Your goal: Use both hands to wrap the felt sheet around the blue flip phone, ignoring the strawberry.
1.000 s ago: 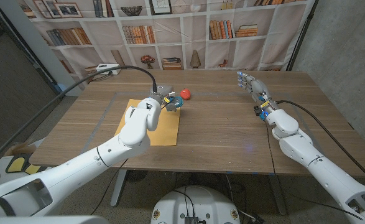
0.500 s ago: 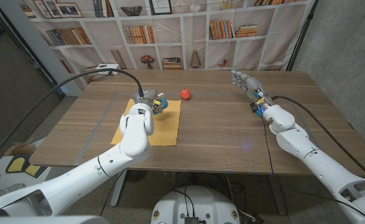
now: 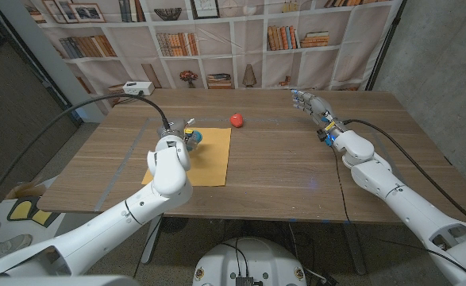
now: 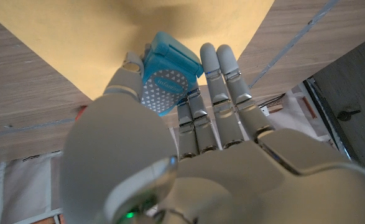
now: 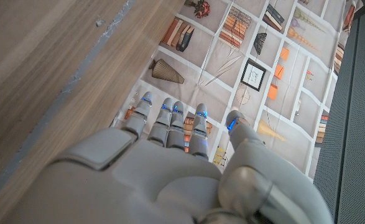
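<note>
I see the left hand (image 3: 171, 143) pinching the blue flip phone (image 4: 165, 73) between thumb and fingers, just over the yellow felt sheet (image 3: 209, 159) near its far left part; the sheet lies flat on the wooden table (image 3: 288, 159); the strawberry (image 3: 236, 120) sits just beyond the sheet's far right corner; my right hand (image 3: 310, 104) hangs well apart over the table's far right side, fingers spread and holding nothing.
</note>
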Robot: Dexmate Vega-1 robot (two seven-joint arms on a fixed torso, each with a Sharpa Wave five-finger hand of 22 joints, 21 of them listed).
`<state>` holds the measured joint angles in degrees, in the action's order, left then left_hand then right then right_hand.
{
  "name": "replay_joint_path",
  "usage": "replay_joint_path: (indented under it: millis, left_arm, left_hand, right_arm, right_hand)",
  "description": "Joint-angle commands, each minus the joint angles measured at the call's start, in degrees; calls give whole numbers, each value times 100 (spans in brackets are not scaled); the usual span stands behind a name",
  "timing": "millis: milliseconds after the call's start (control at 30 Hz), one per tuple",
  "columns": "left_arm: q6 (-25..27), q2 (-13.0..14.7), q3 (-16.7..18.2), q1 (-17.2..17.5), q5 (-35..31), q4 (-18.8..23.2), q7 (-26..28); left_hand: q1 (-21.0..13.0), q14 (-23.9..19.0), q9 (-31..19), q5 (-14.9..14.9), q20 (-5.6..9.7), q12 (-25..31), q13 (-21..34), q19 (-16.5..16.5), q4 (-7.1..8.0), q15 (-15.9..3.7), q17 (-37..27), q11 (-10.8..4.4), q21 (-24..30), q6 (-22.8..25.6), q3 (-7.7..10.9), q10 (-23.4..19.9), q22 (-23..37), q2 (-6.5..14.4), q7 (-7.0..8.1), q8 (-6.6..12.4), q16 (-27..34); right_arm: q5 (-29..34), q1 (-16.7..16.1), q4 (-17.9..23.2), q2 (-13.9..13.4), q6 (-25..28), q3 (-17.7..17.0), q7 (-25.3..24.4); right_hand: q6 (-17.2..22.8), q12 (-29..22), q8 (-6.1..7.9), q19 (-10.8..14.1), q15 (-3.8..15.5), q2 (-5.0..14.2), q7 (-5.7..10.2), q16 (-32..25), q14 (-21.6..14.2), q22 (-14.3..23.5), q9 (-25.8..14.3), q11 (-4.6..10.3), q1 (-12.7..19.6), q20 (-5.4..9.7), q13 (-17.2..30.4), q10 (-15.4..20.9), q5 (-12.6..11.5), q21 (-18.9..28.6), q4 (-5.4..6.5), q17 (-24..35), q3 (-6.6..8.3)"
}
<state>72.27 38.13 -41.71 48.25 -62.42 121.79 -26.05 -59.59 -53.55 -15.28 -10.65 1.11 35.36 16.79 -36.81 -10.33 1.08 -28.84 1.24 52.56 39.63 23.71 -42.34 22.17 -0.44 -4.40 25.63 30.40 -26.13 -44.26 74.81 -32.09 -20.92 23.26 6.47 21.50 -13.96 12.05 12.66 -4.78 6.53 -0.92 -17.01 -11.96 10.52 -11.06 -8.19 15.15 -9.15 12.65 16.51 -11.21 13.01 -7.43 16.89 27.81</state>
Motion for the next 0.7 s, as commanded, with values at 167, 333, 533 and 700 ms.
replay_joint_path:
  millis: [167, 333, 533, 700]
  left_arm:
    - [771, -372, 172, -222, 291, -611, -121]
    - [771, -448, 148, -270, -126, -801, -466]
    - [734, -352, -212, -388, 121, -934, 310]
    - [771, -214, -519, -598, 753, -949, 979]
  left_hand:
    - [-1045, -934, -314, -45, 3, 138, 1695, -43, 107, -1396, -65, -776, 126, 1044, 312, -839, 12, 976, 209, 56, -29]
    - [-1052, -915, -340, -60, -28, 135, 1710, -7, 103, -1375, -90, -741, 196, 1027, 339, -851, 2, 973, 182, 45, -67]
    - [-1035, -869, -356, -66, -32, 111, 1712, 46, 114, -1360, -100, -756, 254, 1008, 358, -824, -9, 966, 199, 29, -124]
    - [-1009, -870, -344, -68, -21, 79, 1679, 84, 127, -1370, -96, -779, 310, 1023, 378, -825, -23, 958, 233, 12, -176]
  right_arm:
    - [32, 126, -124, 42, 91, 85, -22]
    - [50, 119, -133, 53, 85, 95, -60]
    - [47, 64, -59, 37, 106, 82, -119]
    - [41, -23, 33, -10, 110, 56, -157]
  right_hand:
    - [40, 13, -25, 50, 12, 39, 16, -9, -52, 25, -26, 18, 1, -5, 26, 23, -3, 9, -20, 9, -20]
    - [39, 16, -27, 53, 11, 40, 17, -4, -44, 25, -26, 7, 2, -3, 27, 23, -3, 9, -20, 9, -24]
    - [40, 19, -29, 50, 12, 39, 22, -1, -39, 25, -27, 20, 0, -3, 29, 23, -2, 6, -21, 9, -30]
    - [35, 20, -32, 49, 2, 37, 22, -1, -42, 25, -27, 26, -1, -3, 30, 28, -2, 3, -22, 10, -35]
